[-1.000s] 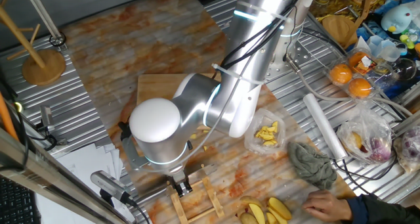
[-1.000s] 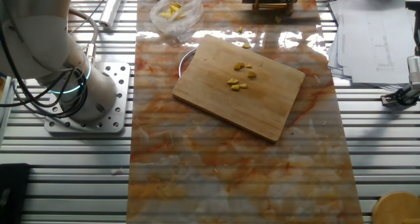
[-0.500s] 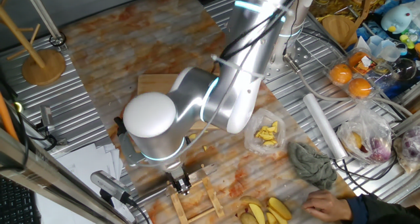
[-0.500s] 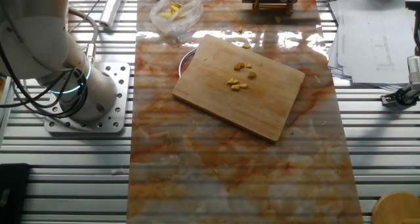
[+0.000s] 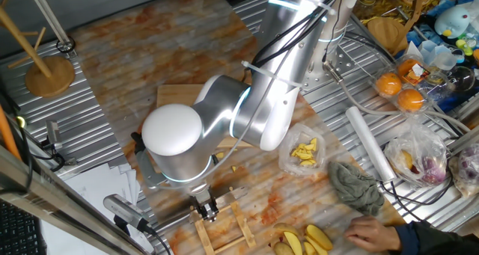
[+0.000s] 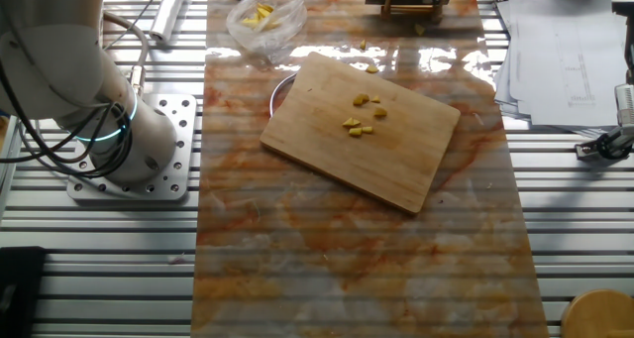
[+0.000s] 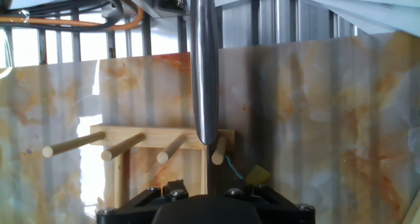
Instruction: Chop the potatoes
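Note:
Several small yellow potato chunks (image 6: 365, 115) lie in a loose cluster on the wooden cutting board (image 6: 396, 165). A few stray chunks lie past the board's far edge (image 6: 371, 68), and one lies beside the wooden peg rack (image 7: 257, 175). My gripper (image 5: 203, 209) hangs just above that peg rack (image 5: 228, 232) at the table's edge, a short way from the board. In the hand view a steel knife handle (image 7: 203, 66) lies straight ahead, its near end at the rack's far bar (image 7: 151, 137). My fingers are hidden there; only the black housing shows.
A clear bag of brighter yellow pieces (image 5: 303, 152) lies beside the arm. Larger yellow wedges (image 5: 308, 240), a person's hand (image 5: 374, 231) and a grey cloth (image 5: 358, 186) are at the front right. Papers (image 6: 565, 41) and a steel cylinder (image 5: 123, 208) lie beside the rack.
The arm's elbow swung slightly left and the gripper rose a little over the rack a second ago. It has stayed still since. The chunks have not moved.

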Available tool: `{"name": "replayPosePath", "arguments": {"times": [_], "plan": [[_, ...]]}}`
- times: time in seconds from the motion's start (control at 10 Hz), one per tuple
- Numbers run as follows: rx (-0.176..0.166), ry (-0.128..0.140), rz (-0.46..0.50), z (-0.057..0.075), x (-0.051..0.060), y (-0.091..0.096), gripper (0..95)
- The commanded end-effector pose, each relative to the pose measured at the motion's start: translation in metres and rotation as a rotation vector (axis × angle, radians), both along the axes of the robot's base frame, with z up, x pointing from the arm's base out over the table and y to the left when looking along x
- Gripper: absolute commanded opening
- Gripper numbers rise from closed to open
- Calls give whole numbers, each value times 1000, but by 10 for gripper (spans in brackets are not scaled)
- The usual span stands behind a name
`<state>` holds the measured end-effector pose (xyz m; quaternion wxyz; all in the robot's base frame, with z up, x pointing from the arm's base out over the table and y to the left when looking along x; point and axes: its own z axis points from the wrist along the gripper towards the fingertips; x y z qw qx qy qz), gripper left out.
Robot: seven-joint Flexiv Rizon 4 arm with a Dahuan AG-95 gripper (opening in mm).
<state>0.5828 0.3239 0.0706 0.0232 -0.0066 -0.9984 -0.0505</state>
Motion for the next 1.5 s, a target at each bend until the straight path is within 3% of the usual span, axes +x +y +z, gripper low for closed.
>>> {"name": "replayPosePath", "arguments": {"times": [0.1,1.3,1.4,1.5], "plan": [[0,-1,0,0,0,0,380],[0,-1,0,0,0,0,380],[-26,66,-27,83,-33,-47,190],[-25,65,-25,82,-34,-48,190]]}}
